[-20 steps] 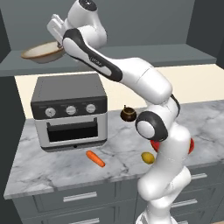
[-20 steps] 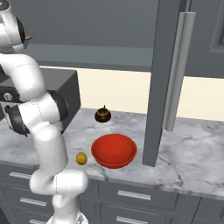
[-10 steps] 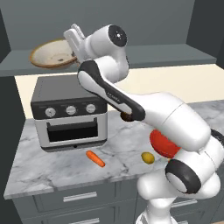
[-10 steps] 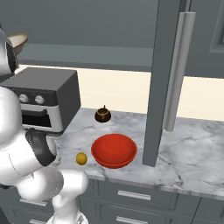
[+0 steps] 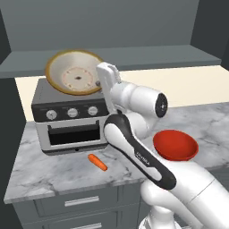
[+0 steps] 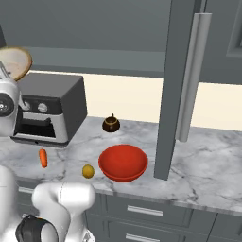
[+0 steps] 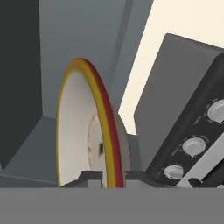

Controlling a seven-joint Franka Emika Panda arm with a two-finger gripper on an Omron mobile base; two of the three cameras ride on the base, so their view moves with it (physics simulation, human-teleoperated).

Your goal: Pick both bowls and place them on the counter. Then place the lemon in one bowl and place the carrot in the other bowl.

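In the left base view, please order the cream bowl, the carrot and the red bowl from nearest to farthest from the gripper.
1. Cream bowl: gripped at its rim by the gripper, above the oven.
2. Carrot: on the counter, below the oven front.
3. Red bowl: on the counter, far right.

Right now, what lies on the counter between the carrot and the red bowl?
The lemon lies between the carrot and the red bowl, in the right base view.

Glossy white arm point(image 5: 179, 179) — rounded links, dark joints.
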